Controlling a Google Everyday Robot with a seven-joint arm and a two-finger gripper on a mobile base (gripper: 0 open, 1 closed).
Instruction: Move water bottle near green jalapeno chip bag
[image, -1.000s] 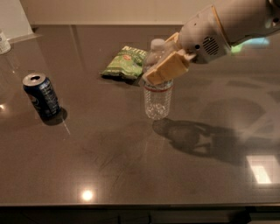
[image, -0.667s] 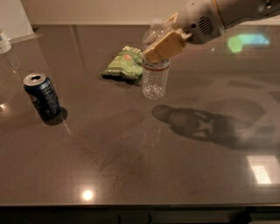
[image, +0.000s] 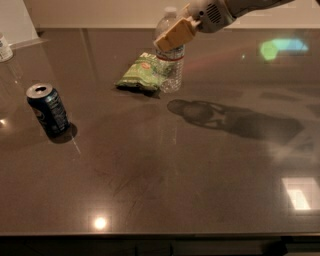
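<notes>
The water bottle is clear and ribbed with a white cap and a thin red label band. It is upright at the far middle of the table. My gripper reaches in from the upper right and is shut on the bottle's upper part; a tan finger covers its shoulder. The green jalapeno chip bag lies flat just left of the bottle, touching or nearly touching its base. I cannot tell whether the bottle's base rests on the table.
A dark blue soda can stands upright at the left. A small white container sits at the far left edge. The dark glossy table carries the arm's shadow right of the bottle.
My gripper has carried the bottle away from the camera and up to the right side of the chip bag. The can and the bag have not moved on the table.
</notes>
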